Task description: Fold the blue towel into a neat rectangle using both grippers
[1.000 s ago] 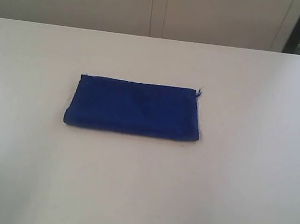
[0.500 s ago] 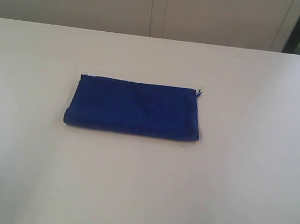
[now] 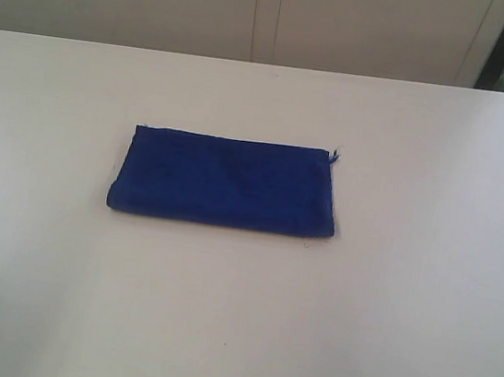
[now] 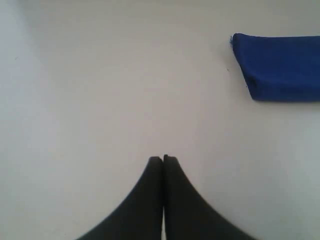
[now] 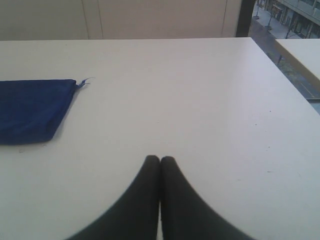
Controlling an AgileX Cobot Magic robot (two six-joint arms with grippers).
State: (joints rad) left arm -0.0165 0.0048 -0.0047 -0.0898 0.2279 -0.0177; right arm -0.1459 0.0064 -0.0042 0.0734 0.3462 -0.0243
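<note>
The blue towel (image 3: 225,181) lies flat on the white table (image 3: 404,302), folded into a rectangle with a frayed thread at its far right corner. Neither arm shows in the exterior view. In the left wrist view my left gripper (image 4: 163,159) is shut with nothing in it, hovering over bare table well apart from the blue towel (image 4: 280,67). In the right wrist view my right gripper (image 5: 160,159) is shut and empty too, with the blue towel (image 5: 32,109) off to one side of it.
A pale wall with panel seams (image 3: 266,14) runs behind the table's far edge. A dark window frame (image 5: 246,17) and a second table edge (image 5: 300,55) stand beyond the table's right side.
</note>
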